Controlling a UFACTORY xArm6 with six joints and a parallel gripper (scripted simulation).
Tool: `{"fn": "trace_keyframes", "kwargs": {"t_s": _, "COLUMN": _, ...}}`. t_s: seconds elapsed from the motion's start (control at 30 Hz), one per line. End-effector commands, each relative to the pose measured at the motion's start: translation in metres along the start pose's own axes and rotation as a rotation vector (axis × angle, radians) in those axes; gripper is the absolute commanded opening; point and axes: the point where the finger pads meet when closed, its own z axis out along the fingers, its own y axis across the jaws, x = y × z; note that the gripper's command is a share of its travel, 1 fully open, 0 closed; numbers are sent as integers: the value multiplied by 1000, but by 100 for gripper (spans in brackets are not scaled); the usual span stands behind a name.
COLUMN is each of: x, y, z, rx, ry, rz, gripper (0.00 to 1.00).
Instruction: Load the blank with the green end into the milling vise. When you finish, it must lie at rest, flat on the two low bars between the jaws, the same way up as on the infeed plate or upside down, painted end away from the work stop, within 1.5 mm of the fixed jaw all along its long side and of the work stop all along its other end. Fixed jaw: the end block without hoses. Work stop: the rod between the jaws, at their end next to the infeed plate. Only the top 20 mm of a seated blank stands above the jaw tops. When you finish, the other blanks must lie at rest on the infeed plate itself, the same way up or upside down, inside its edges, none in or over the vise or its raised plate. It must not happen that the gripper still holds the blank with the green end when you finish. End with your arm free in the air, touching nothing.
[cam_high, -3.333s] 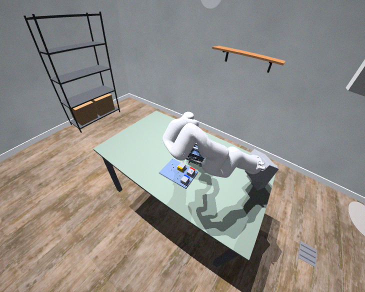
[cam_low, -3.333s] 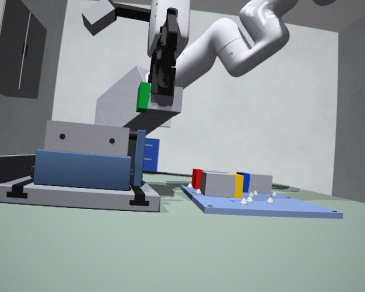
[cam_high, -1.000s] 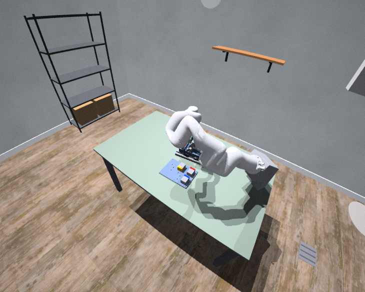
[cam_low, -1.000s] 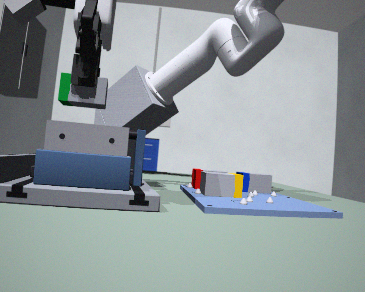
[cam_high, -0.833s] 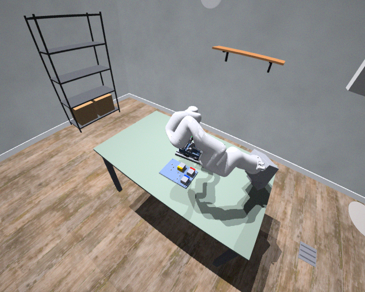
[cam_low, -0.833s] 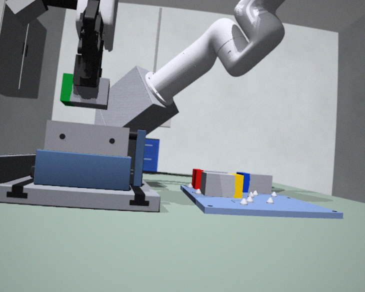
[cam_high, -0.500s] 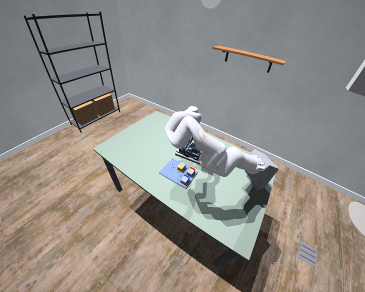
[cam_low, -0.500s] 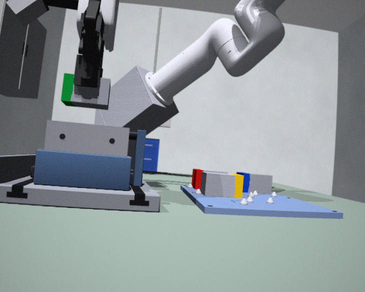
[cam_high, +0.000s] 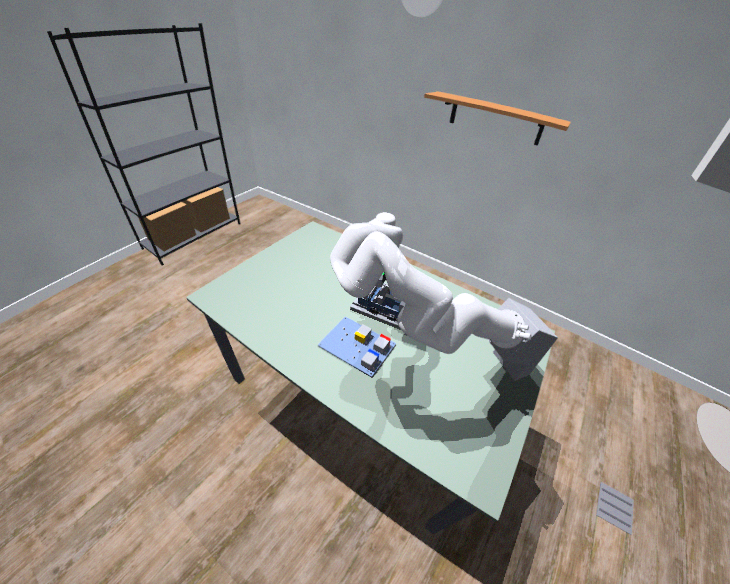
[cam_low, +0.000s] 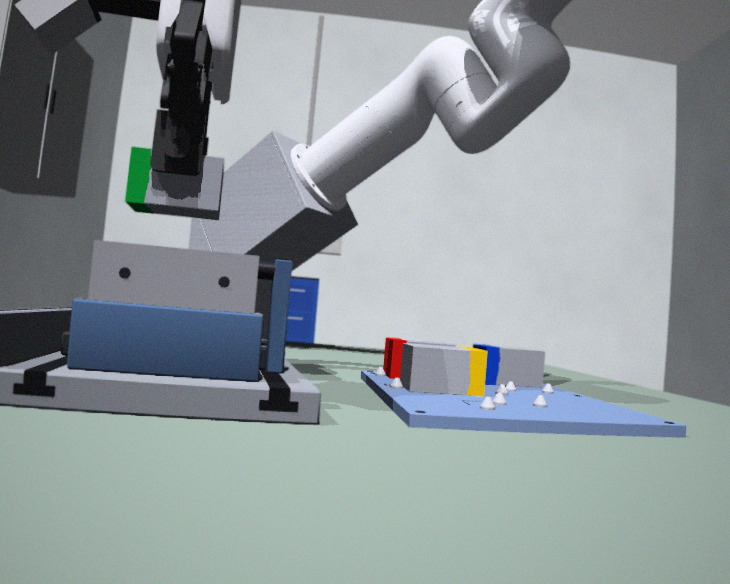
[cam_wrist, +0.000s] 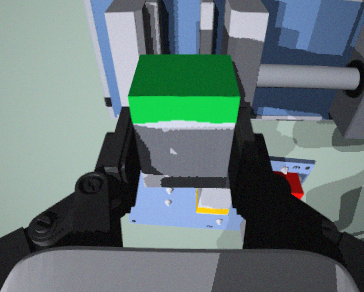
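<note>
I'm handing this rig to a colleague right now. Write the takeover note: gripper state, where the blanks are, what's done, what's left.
Gripper: shut on the grey blank with the green end, held level in the air above the blue and grey milling vise, not touching it.
Green end points away from the light blue infeed plate, so away from the work stop side.
Other blanks: red-ended, yellow-ended and blue-ended lie on the infeed plate.
Done: pick-up and carry to the vise.
Left: lower between the jaws onto the two low bars, push to the fixed jaw and the work stop, release, withdraw.
</note>
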Motion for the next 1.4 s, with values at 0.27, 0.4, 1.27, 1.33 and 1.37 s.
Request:
{"fn": "trace_keyframes", "kwargs": {"t_s": 0.27, "x": -1, "y": -1, "z": -1, "rx": 2, "ry": 2, "rz": -1, "gripper": 0}}
{"fn": "trace_keyframes", "kwargs": {"t_s": 0.4, "x": -1, "y": -1, "z": -1, "rx": 2, "ry": 2, "rz": -1, "gripper": 0}}
{"fn": "trace_keyframes", "kwargs": {"t_s": 1.27, "x": -2, "y": -1, "z": 28, "rx": 2, "ry": 2, "rz": -1, "gripper": 0}}
{"fn": "trace_keyframes", "kwargs": {"t_s": 1.33, "x": -2, "y": -1, "z": 28, "rx": 2, "ry": 2, "rz": -1, "gripper": 0}}
{"fn": "trace_keyframes", "kwargs": {"t_s": 1.37, "x": -2, "y": -1, "z": 28, "rx": 2, "ry": 2, "rz": -1, "gripper": 0}}
